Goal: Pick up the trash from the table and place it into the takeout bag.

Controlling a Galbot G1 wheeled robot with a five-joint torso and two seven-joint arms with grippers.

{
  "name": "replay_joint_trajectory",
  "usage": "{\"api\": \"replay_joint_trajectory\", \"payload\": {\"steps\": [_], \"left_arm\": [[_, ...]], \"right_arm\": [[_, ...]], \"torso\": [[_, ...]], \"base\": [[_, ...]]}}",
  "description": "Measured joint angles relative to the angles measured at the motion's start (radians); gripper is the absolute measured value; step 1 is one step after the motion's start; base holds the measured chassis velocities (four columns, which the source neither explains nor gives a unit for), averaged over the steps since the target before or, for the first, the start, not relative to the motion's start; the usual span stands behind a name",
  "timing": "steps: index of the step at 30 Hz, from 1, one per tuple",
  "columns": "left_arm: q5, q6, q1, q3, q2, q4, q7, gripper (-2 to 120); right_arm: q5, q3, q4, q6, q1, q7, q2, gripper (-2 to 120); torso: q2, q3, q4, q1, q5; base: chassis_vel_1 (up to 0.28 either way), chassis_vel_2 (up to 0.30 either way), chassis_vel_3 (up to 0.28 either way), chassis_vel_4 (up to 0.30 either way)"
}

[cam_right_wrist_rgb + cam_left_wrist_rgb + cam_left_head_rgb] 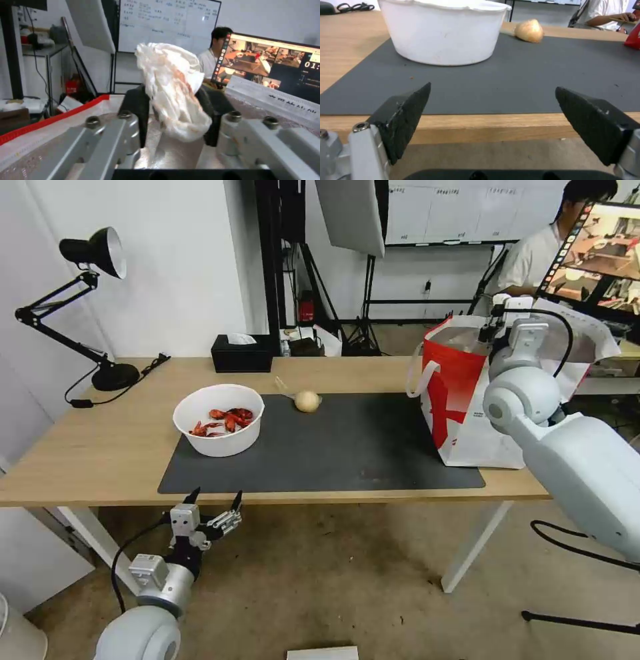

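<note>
Nearest, at the lower left of the head view, the left gripper hangs below the front edge of the desk, its two dark fingers spread wide and holding nothing; its wrist view looks between those fingers across the desk edge onto the dark grey mat. On the left part of the mat stands the white bowl; the head view looks down on the red crayfish shells in it, while the left wrist view shows its plain side wall. Further back, at the mat's far edge near the middle, lies the beige lump, apart from the bowl. At the right end of the mat stands the takeout bag, white with a red side panel and loop handles, its mouth open. The right arm reaches up over it from the lower right, and the right gripper sits above the open mouth, opening to let go of a crumpled white tissue stained orange-red; the right wrist view shows the silver foil lining beneath it and the bag's red rim. At the desk's back edge sit a black tissue box and, far left, a black desk lamp. Beyond are a white wall, light stands and a whiteboard; the floor is bare concrete.
</note>
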Motion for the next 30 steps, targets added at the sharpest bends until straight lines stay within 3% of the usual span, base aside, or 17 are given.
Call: {"api": "replay_joint_trajectory", "payload": {"steps": [9,16,23,26,30], "left_arm": [[0.005,0.000,0.003,-0.005,-0.001,-0.002,0.000,100],[0.007,-0.001,0.005,-0.010,0.002,-0.011,0.000,100],[0.015,-0.003,0.005,-0.012,-0.001,-0.015,0.000,100],[0.020,-0.004,0.006,-0.011,-0.002,-0.015,0.000,100],[0.033,-0.007,0.010,-0.006,-0.006,-0.016,0.001,100]], "right_arm": [[0.001,0.011,0.018,-0.002,-0.025,-0.014,-0.007,68],[0.047,0.051,0.073,0.050,-0.064,-0.101,-0.014,96],[0.185,0.129,0.230,0.169,-0.172,-0.285,-0.063,100],[0.201,0.153,0.263,0.178,-0.217,-0.314,-0.075,100],[0.190,0.220,0.356,0.200,-0.406,-0.416,-0.111,100]], "torso": [[0.000,0.000,0.0000,0.000,0.0000],[0.000,0.000,0.0000,0.000,0.0000],[0.000,0.000,0.0001,0.000,-0.0002],[0.000,0.000,0.0000,0.000,-0.0001],[0.000,0.000,-0.0004,0.000,0.0004]], "base": [[0.000,0.000,0.000,0.000],[0.000,0.000,0.000,0.000],[0.000,0.000,0.000,0.000],[0.000,0.000,0.000,0.000],[0.000,0.000,0.000,0.000]]}}
